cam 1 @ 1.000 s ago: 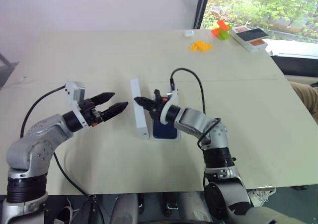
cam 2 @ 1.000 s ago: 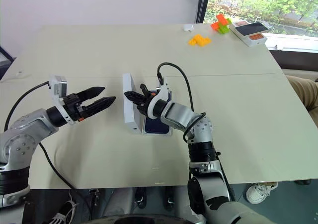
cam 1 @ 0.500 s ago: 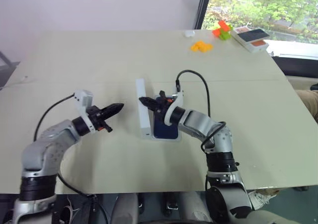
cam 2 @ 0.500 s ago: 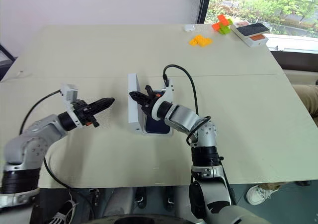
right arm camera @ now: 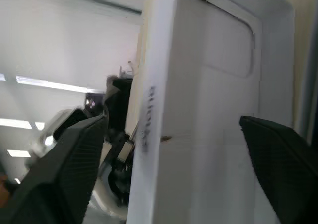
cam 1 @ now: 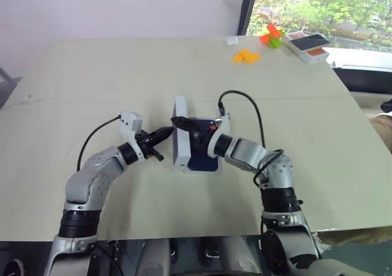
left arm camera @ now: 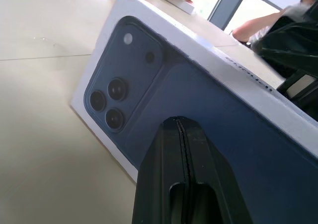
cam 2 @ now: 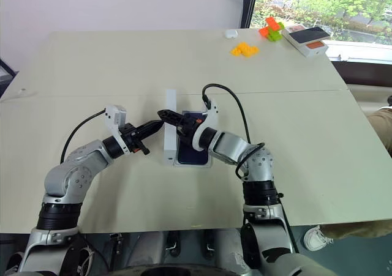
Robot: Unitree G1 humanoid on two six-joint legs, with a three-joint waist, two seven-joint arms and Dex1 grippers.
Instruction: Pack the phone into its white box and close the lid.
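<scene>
The lid has small grey lettering along its narrow white side edge, too blurred and tilted to read; no other text can be read anywhere.

Our count of what sits on the tabletop

We count one lid standing on edge mid-frame, one white box beside it with one phone inside, two pincers, the left pincer and the right pincer, one heap of yellow blocks in the upper right, one orange-and-green block cluster, and one white-and-orange box at the far corner.
</scene>
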